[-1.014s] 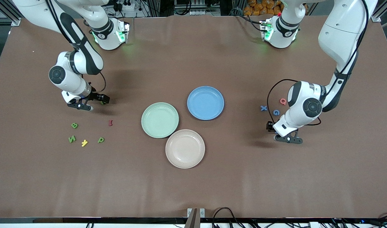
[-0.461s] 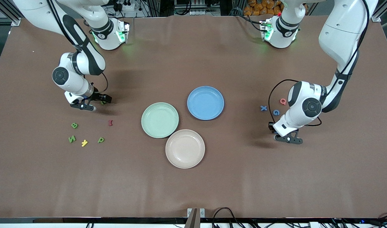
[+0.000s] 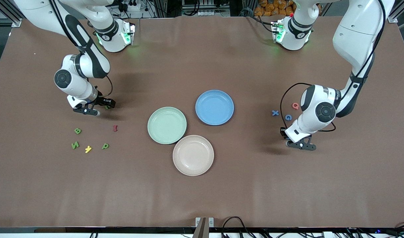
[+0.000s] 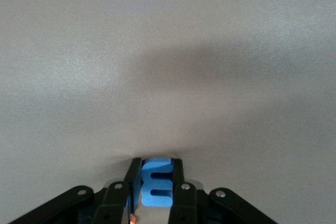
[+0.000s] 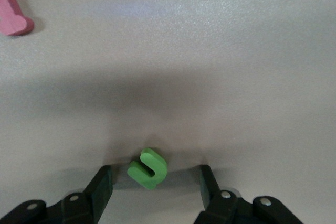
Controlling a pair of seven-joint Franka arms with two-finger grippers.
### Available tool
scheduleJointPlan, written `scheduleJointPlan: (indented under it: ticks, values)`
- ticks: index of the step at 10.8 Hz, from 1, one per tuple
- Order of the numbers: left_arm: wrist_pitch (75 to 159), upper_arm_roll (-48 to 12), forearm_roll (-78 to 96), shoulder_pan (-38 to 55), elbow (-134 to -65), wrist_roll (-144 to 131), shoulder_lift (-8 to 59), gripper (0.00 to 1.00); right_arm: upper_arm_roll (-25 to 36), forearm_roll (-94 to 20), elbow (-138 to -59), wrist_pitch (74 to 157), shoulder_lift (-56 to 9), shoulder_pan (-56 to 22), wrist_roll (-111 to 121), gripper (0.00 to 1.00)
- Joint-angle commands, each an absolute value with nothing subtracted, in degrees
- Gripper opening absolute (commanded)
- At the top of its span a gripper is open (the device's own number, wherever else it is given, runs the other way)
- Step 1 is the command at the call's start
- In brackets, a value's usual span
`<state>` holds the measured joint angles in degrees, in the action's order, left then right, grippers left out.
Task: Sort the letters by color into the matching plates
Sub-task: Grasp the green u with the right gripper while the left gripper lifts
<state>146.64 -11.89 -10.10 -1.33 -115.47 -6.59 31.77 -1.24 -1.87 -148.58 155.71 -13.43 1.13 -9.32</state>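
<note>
From the front, the green plate (image 3: 166, 125) and blue plate (image 3: 214, 107) are sitting empty mid-table, both grippers' fingertips hidden under their wrists. In the left wrist view, the left gripper (image 4: 156, 182) is pinching a blue letter (image 4: 157, 184), partly cut off. In the right wrist view, the right gripper (image 5: 155, 181) is standing open around a green letter (image 5: 147, 168), not touching it.

Left gripper (image 4: 156, 184): one letter (image 4: 156, 183) clamped between its fingers. Right gripper (image 5: 156, 182): another letter (image 5: 147, 168) lies on the table (image 5: 210, 51) between its spread fingers, touching neither.
</note>
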Motion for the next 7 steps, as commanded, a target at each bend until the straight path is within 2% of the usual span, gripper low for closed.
scheduleJointPlan:
  ticks: [1,3,7]
  values:
    - [147.31,-11.87,-12.13,-1.58,-115.4,-7.21,31.99,0.0,-1.23,-2.29,-150.03,156.62,-12.39,0.97,-8.44,0.63]
    - [147.22,-11.95,-12.13,-1.5,-115.4,-7.21,31.73,0.0,-1.23,-2.29,-150.03,156.62,-12.39,0.97,-8.44,0.6]
    - [146.87,-12.39,-12.13,-1.06,-115.4,-7.38,30.5,0.0,-1.23,-2.29,-150.03,156.62,-12.48,0.97,-8.44,0.48]
